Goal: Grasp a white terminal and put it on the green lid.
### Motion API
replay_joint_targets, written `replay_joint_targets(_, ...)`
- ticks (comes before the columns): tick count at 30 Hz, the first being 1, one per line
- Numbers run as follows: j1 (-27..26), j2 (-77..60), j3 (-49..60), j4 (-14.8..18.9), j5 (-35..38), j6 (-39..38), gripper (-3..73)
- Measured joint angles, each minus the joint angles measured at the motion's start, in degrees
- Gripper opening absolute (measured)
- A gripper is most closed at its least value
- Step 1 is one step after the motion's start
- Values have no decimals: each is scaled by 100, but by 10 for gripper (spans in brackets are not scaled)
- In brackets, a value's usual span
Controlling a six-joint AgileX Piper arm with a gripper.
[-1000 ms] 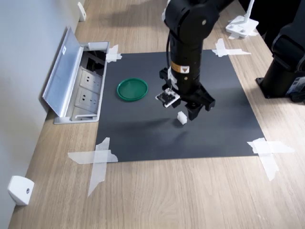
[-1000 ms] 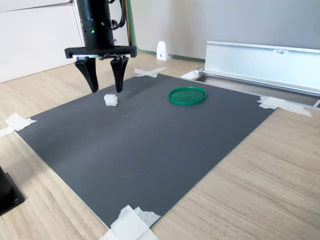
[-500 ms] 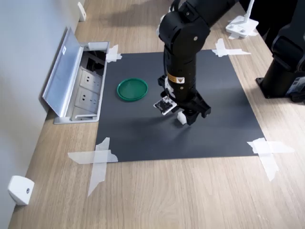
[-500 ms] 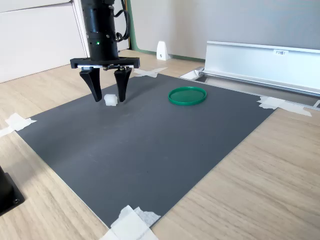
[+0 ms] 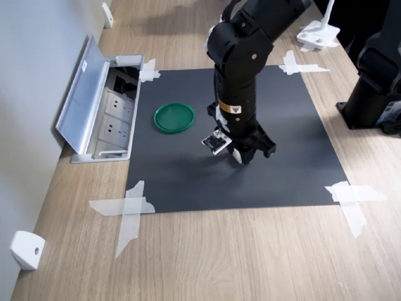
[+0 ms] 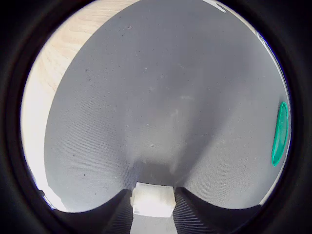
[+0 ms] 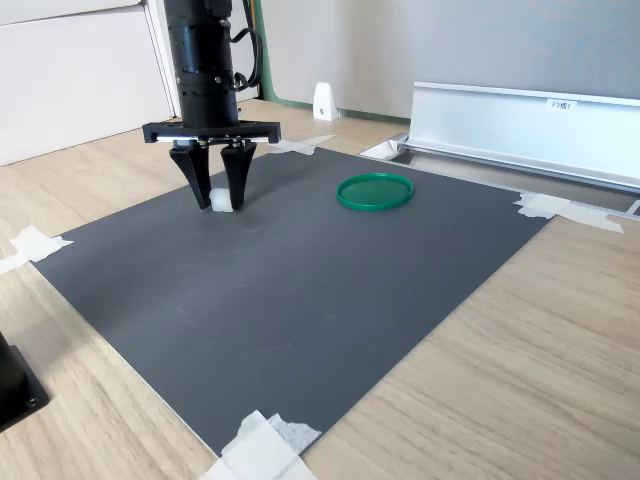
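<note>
A wooden tabletop [image 5: 250,251] carries a dark grey mat [image 7: 300,290], taped down at its corners with white tape strips [image 5: 128,210]. In the first exterior view, an open floor-box of power sockets with a raised metal lid [image 5: 84,94] sits at the first exterior view's left of the mat.

The black Piper arm [image 5: 241,63] stands upright over the mat, pointing straight down. Its gripper [image 7: 217,203] is lowered to the mat surface, the two fingers drawn in against the white terminal [image 7: 219,201] — the wrist view shows the terminal [image 6: 153,201] wedged between the two ribbed pads [image 6: 190,214], touching both. The terminal looks to rest on the mat, though contact underneath is hard to judge.

The green lid [image 5: 174,116] lies flat on the mat, well apart from the gripper, toward the first exterior view's left — in the second exterior view it [image 7: 375,191] is to the right of the gripper.

A small white wedge-shaped piece [image 5: 26,249] lies on the tabletop near the first exterior view's lower left corner.
</note>
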State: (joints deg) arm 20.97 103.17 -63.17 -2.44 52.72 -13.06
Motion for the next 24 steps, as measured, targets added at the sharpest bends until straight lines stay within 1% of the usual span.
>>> replay_joint_targets(5,-17,-26,-163,39,111,0,318)
replay_joint_targets(8,-222,-135,-371,99,284,0,318)
replay_joint_targets(12,-821,-283,-611,112,413,-65,318)
replay_joint_targets(20,-2173,-208,-960,63,471,-709,318)
replay_joint_targets(22,-2414,-40,-1146,37,458,-835,318)
replay_joint_targets(24,-2522,158,-1348,32,458,-902,318)
